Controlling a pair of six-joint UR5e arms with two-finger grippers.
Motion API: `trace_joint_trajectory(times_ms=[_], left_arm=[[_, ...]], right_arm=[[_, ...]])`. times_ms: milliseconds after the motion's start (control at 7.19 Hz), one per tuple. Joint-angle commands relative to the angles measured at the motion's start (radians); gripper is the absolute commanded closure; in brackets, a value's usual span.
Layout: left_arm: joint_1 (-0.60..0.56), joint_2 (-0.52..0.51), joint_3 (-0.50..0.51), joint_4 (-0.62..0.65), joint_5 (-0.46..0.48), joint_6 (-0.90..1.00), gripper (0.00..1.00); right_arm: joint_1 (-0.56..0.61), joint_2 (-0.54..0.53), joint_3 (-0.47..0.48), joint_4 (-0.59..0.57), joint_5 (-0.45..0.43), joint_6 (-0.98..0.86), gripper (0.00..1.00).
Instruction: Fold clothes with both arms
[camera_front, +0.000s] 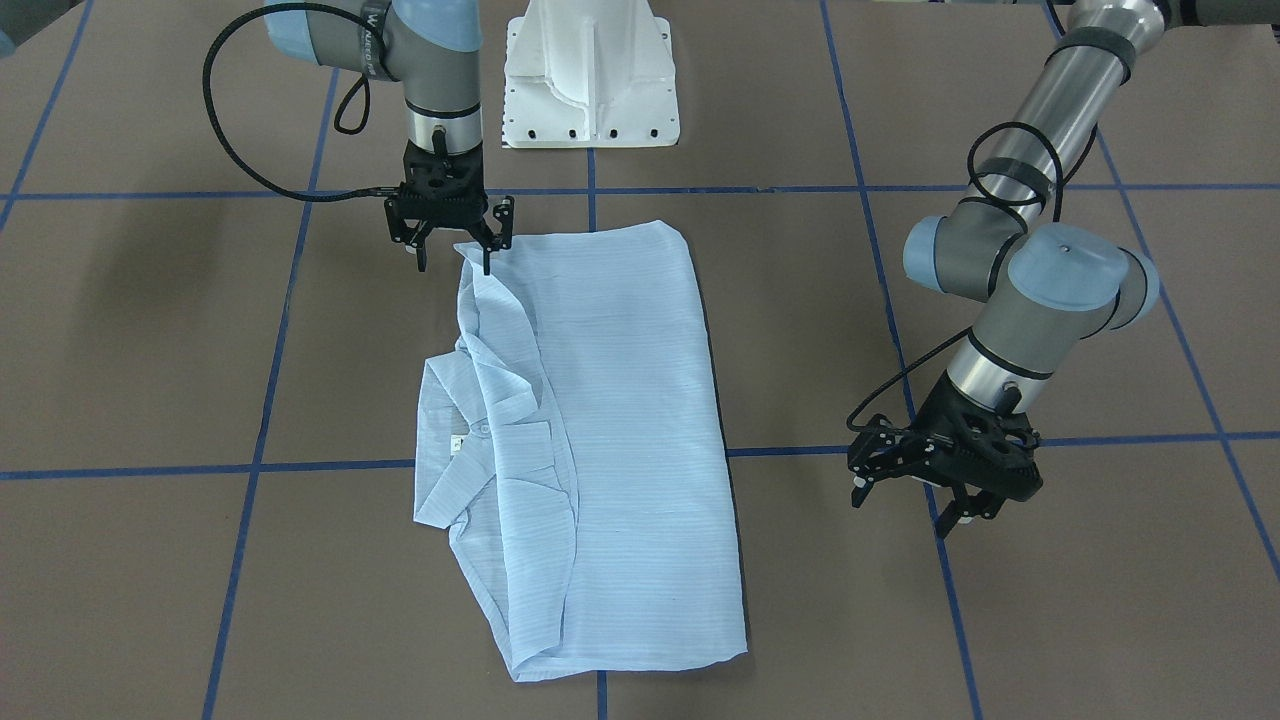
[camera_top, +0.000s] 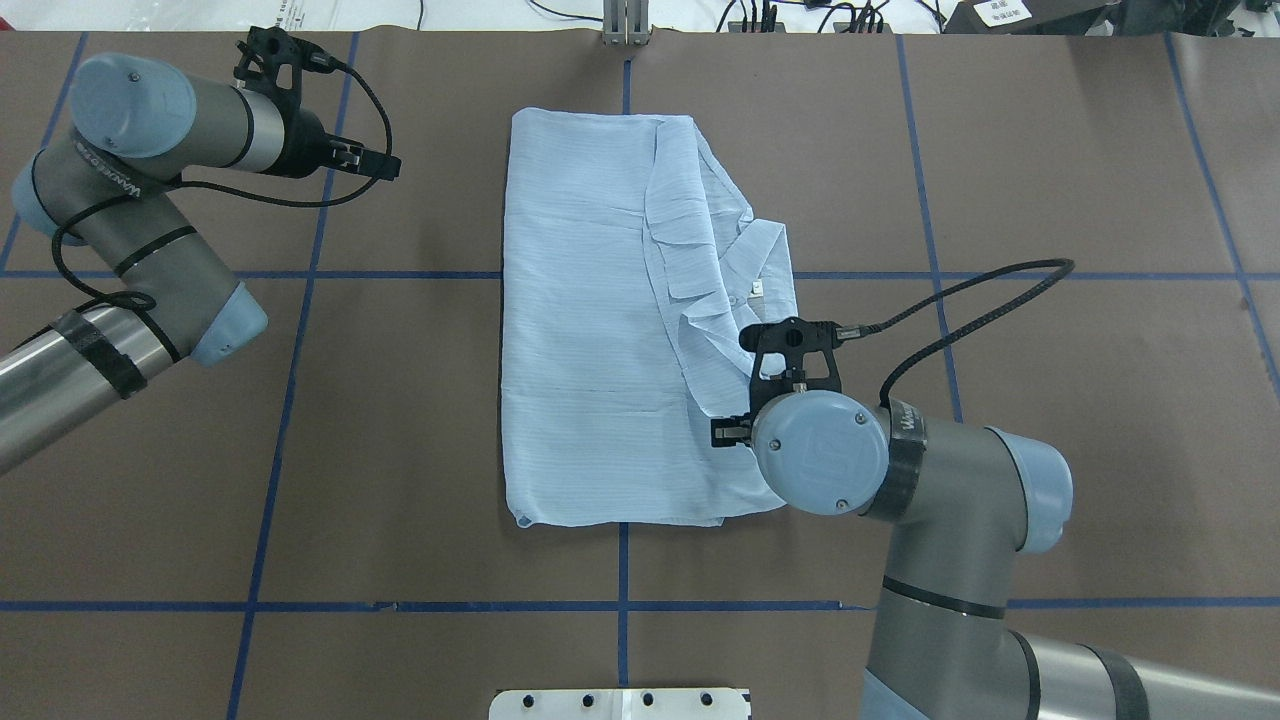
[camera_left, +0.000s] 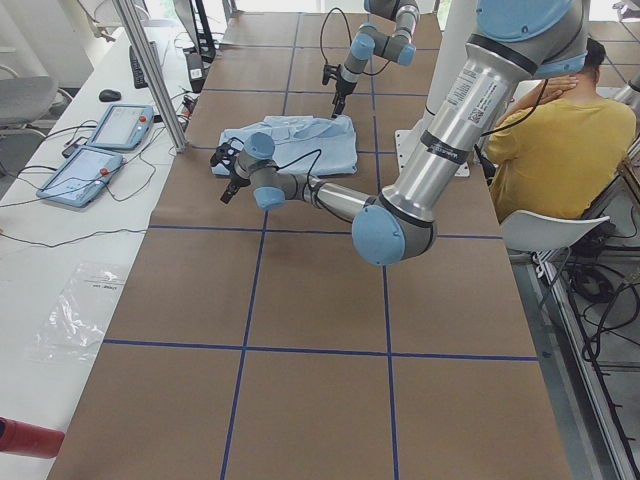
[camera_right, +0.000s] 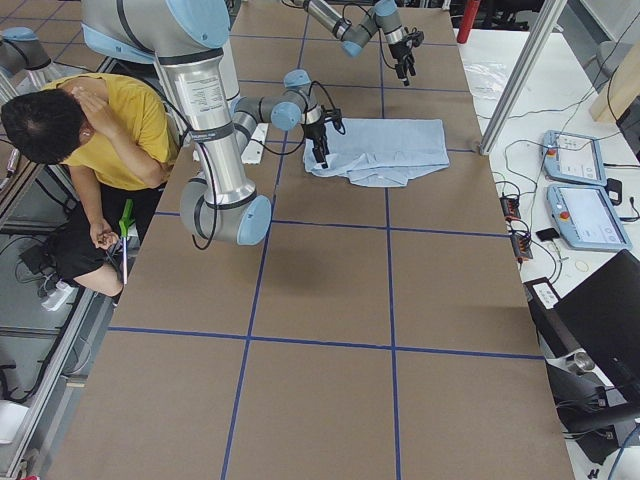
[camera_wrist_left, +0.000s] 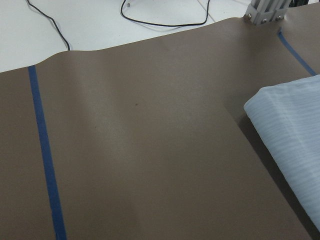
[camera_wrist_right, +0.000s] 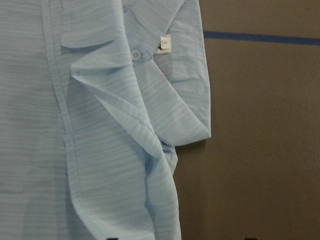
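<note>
The pale blue shirt (camera_front: 620, 400) lies folded into a long rectangle in the middle of the table (camera_top: 590, 330). Its collar and white neck tag (camera_wrist_right: 164, 43) are on the robot's right side. My right gripper (camera_front: 455, 262) is open just above the shirt's corner nearest the robot base, with one fingertip (camera_front: 487, 265) at the fabric edge. The right wrist view shows the collar, a button and folded pleats (camera_wrist_right: 75, 125) below it. My left gripper (camera_front: 910, 510) is open and empty, hovering over bare table well clear of the shirt's other long edge (camera_wrist_left: 295, 130).
The white pedestal base (camera_front: 590, 90) stands at the robot's side of the table. Blue tape lines (camera_front: 265, 400) cross the brown table cover. A person in yellow (camera_right: 110, 120) sits beside the table. Teach pendants (camera_right: 580, 190) lie on a white side bench.
</note>
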Motion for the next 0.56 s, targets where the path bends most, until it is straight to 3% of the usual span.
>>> trace_joint_trajectory(times_ms=[0,278,417], left_arm=[[0.000,0.001,0.001,0.000,0.000,0.001,0.00],[0.000,0.001,0.001,0.000,0.000,0.000,0.00],[0.000,0.012,0.001,0.000,0.000,0.001,0.00]], right_arm=[[0.053,0.120,-0.130,-0.001,0.002,-0.191,0.02],[0.045,0.206,-0.268,-0.009,0.002,-0.351,0.08],[0.021,0.205,-0.281,-0.012,-0.001,-0.425,0.11]])
